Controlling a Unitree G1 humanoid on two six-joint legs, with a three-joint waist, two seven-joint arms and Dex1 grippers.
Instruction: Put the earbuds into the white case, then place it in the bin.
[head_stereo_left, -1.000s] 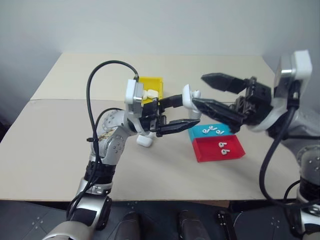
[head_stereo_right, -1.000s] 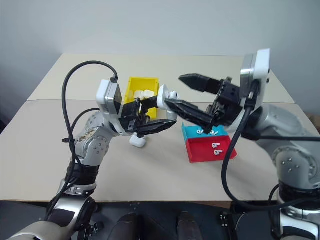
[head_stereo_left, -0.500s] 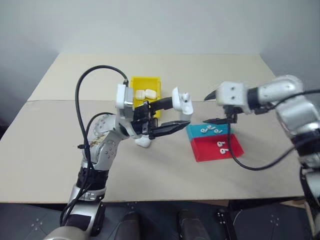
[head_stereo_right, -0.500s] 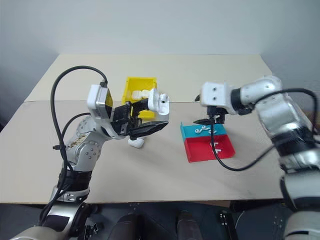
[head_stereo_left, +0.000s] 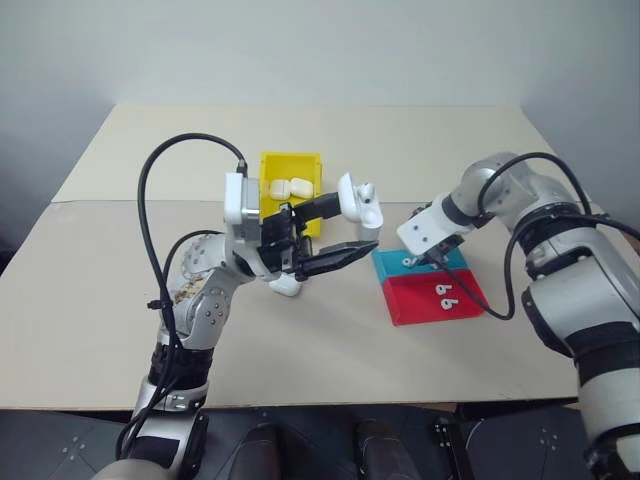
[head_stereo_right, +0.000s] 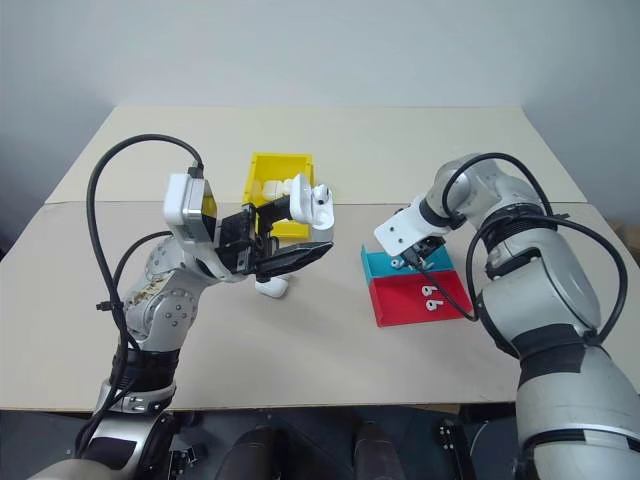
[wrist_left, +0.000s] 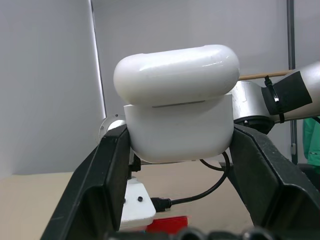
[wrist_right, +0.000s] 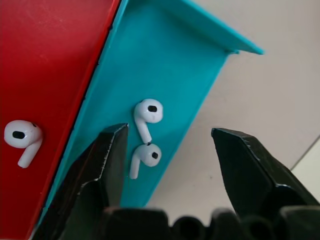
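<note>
On the left, the left tool (head_stereo_left: 345, 230) is raised above the worktop (head_stereo_left: 120, 300) much as it was a second ago, shifted only a little, its two black fingers clamped on the white case (head_stereo_left: 360, 203). In the left wrist view the case (wrist_left: 177, 102) is glossy and rounded, its lid standing wide open, with the hinge side facing the camera. Below the tool a second white case (head_stereo_left: 286, 284) lies on the worktop. Behind it, the yellow bin (head_stereo_left: 290, 175) holds two more cases side by side.

To the right, the change is large. A second ago the right arm was held high with its tool close to the case; now it has swung down and away, and the right tool (head_stereo_left: 432, 259) points steeply down over the blue part of the tray (head_stereo_left: 455, 305). Its fingers stand apart, with nothing between them. In the right wrist view two small earbuds (wrist_right: 145, 137) lie on the blue surface just by one finger (wrist_right: 107, 160), white, with short stems and dark dots on their heads. Another earbud (wrist_right: 22, 139) lies on the red part.
</note>
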